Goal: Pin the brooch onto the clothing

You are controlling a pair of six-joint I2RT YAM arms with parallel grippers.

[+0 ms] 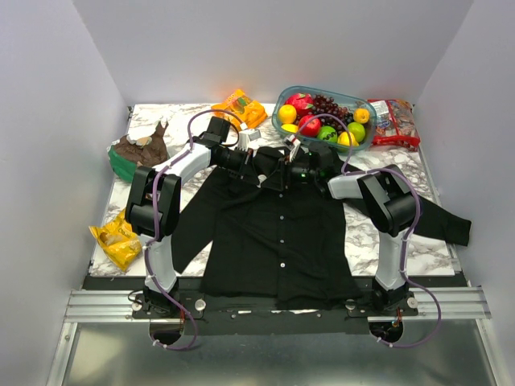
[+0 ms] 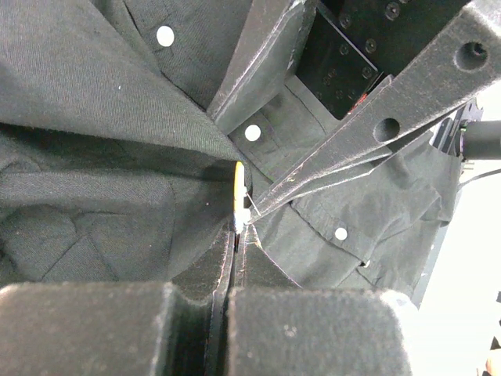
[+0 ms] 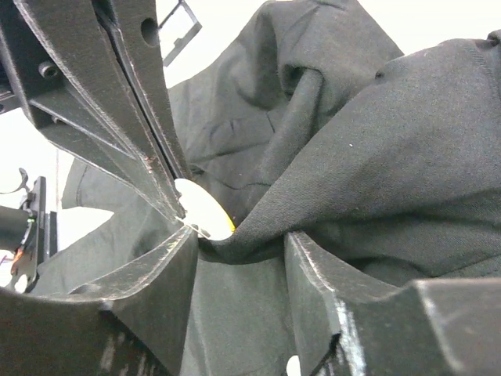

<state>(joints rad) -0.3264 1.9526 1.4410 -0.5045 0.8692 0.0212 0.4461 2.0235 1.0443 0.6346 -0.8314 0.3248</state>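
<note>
Shirt [image 1: 273, 241], black and long-sleeved, is spread front-up on the marble surface [image 1: 362, 241]. Its collar is at the far end and white buttons [image 1: 282, 218] run down the front. Both arms reach in to the collar area and meet there.

Left fingers [image 2: 235, 254] are pressed together, pinching the brooch [image 2: 239, 190] at their tips. Left wrist view shows it edge-on, a thin pale yellow sliver standing upright just past the tips against a dark fold of cloth. Right wrist view shows the brooch [image 3: 202, 207] face-on, a pale disc at the end of the closed left fingers, touching a raised ridge of shirt fabric.

Right fingers [image 3: 184, 262] stand apart with a medium gap. That ridge of shirt lies across their tips and is not visibly clamped. The brooch sits just beside the tip of one right finger. A thin pin or wire shows at the brooch base in left wrist view, too small to read.

Far edge of the surface holds a fruit bowl [image 1: 280, 121], an orange bag [image 1: 239, 107] and a red packet [image 1: 392, 122]. A yellow bag [image 1: 117, 237] lies at the left edge.
</note>
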